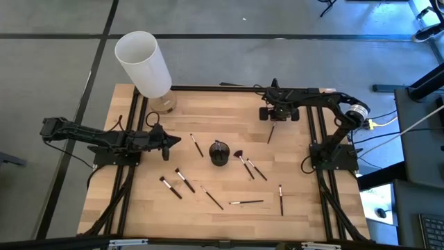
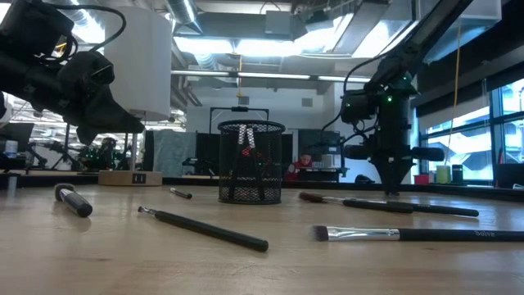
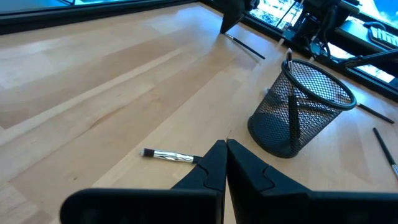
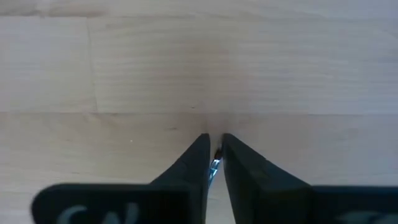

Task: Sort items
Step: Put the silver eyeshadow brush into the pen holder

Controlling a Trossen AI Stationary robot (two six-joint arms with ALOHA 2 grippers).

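- While the right gripper stands low over the table's far right part, its fingers are nearly closed on a thin brush, probably to lift it.
- Other brushes lie scattered around the mesh cup, not yet sorted.
- Left gripper waits at the left, fingers together, holding nothing.

Ceiling strip lights illuminate the scene evenly from overhead. The wooden table shows only soft, short shadows. In the low view, bright windows glare and near brushes appear slightly soft.
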